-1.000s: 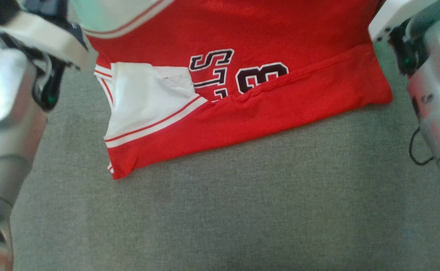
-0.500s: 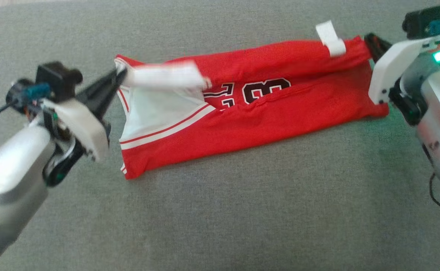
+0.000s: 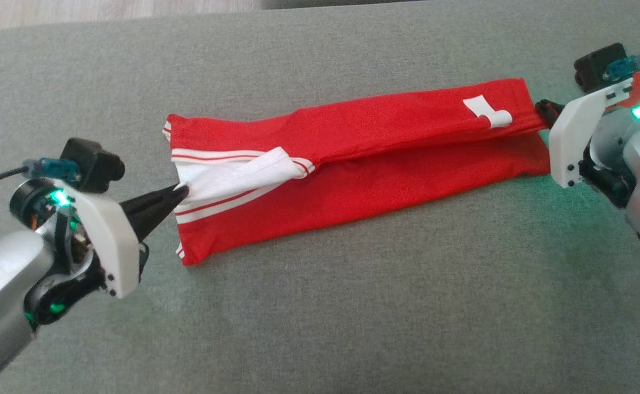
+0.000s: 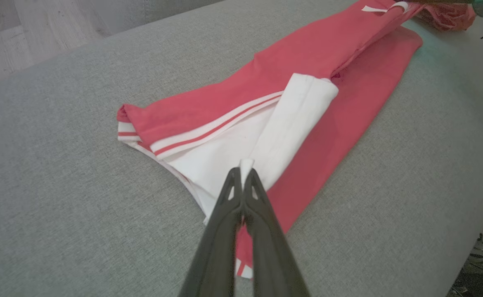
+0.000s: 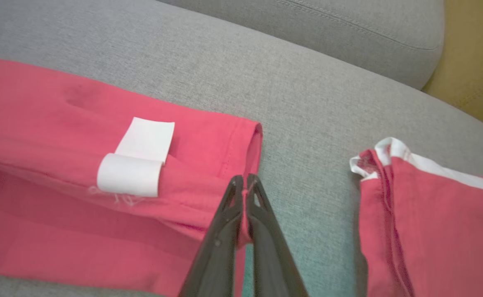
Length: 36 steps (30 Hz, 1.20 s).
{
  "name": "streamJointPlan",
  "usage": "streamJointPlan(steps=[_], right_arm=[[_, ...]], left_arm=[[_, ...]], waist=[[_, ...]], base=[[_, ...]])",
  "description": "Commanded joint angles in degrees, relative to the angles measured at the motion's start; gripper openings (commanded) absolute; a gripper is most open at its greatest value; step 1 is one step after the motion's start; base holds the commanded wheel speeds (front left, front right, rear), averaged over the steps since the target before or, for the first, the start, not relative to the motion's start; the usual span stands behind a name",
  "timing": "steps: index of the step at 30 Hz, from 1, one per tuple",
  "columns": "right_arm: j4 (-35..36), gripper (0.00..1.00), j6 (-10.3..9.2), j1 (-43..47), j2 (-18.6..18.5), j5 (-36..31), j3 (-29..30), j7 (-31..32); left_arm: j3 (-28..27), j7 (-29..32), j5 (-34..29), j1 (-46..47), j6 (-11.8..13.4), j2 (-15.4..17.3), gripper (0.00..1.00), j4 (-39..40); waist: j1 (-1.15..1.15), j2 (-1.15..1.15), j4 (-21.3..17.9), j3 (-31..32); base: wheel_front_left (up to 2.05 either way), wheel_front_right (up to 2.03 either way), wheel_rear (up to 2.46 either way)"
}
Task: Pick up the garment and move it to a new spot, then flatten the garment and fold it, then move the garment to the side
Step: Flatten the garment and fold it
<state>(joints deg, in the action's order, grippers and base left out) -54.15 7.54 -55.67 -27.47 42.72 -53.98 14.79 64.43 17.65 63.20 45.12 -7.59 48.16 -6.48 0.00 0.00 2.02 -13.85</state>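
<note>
Red garment [image 3: 385,175] with white, red-striped trim [image 3: 227,178]; plain grey cushion [image 3: 353,306].

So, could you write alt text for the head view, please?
A red jersey with white trim lies folded into a long strip on a grey cushion. The left gripper pinches its white edge at one end and the right gripper its red hem at the other.

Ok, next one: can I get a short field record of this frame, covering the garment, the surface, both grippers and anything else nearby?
garment: red jersey, white trim, folded into a long strip, lying flat
surface: grey cushion
left gripper: shut on the white-trimmed end
right gripper: shut on the red hem end
label: white label near the right end
other: second red garment, apart from the jersey
</note>
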Motion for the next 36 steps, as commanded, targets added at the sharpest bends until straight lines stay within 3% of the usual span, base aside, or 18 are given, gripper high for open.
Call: streamJointPlan(steps=[1,10,11,12,16,22,26,27,31,33,36], right_arm=[[1.16,0.00,-0.05,0.55,-1.24,0.74,-0.54,0.36],[1.75,0.00,-0.05,0.52,-2.03,5.47,-5.30,3.83],[1.63,0.05,-0.05,0.51,-2.06,5.99,-5.67,4.34],[1.26,1.00,-0.05,0.48,-2.07,6.57,-5.82,4.82],[0.44,1.00,-0.05,0.15,-1.82,8.34,-6.38,5.59],[0.00,1.00,-0.05,-1.58,-0.04,11.71,-3.43,-0.10],[0.25,1.00,-0.05,-3.02,1.93,12.79,-0.86,-7.78],[0.25,1.00,-0.05,-3.02,1.93,12.79,-0.86,-7.78],[0.73,1.00,-0.05,-3.63,4.78,11.93,1.71,-19.72],[0.46,1.00,-0.05,-3.16,6.86,11.85,3.74,-25.88],[0.20,1.00,-0.05,-1.91,10.14,10.61,7.91,-29.48]], left_arm=[[-2.97,0.09,0.37,2.05,0.10,3.29,0.00,1.15],[-1.44,2.42,1.57,1.48,0.10,3.49,0.00,2.16],[-1.32,2.35,1.39,1.43,0.20,3.30,0.45,1.97],[-1.31,2.06,1.16,1.38,0.41,3.07,1.00,1.73],[-2.13,-0.85,0.40,1.26,1.46,1.82,1.00,0.89],[-6.27,-11.57,-1.91,1.06,6.48,-1.13,1.00,-2.17],[-10.61,-20.92,-2.24,0.00,11.74,-3.40,1.00,-4.39],[-10.61,-20.92,-2.24,0.00,11.74,-3.40,1.00,-4.39],[-15.02,-29.83,-1.91,-2.24,16.08,-5.59,1.00,-5.07],[-18.22,-31.88,-1.49,-4.24,18.18,-6.99,1.00,-4.58],[-24.95,-32.57,-3.78,-8.26,20.99,-9.45,1.00,-2.58]], waist=[[0.00,0.00,-0.08,0.12],[0.00,0.00,-0.78,0.18],[0.00,0.00,-0.88,0.22],[0.00,0.00,-1.00,0.30],[0.00,0.00,-1.53,1.09],[0.00,0.00,-2.35,3.03],[0.00,0.00,-2.98,4.63],[0.00,0.00,-2.98,4.63],[0.00,0.00,-3.48,6.38],[0.00,0.00,-3.71,7.35],[0.00,0.00,-3.97,8.52]], base=[[0.00,0.00,0.00],[0.00,0.00,0.00],[0.00,0.00,0.00],[0.00,0.00,0.00],[0.00,0.00,0.00],[0.00,0.00,0.00],[0.00,0.00,0.00],[0.00,0.00,0.00],[0.00,0.00,0.00],[0.00,0.00,0.00],[0.00,0.00,0.00]])
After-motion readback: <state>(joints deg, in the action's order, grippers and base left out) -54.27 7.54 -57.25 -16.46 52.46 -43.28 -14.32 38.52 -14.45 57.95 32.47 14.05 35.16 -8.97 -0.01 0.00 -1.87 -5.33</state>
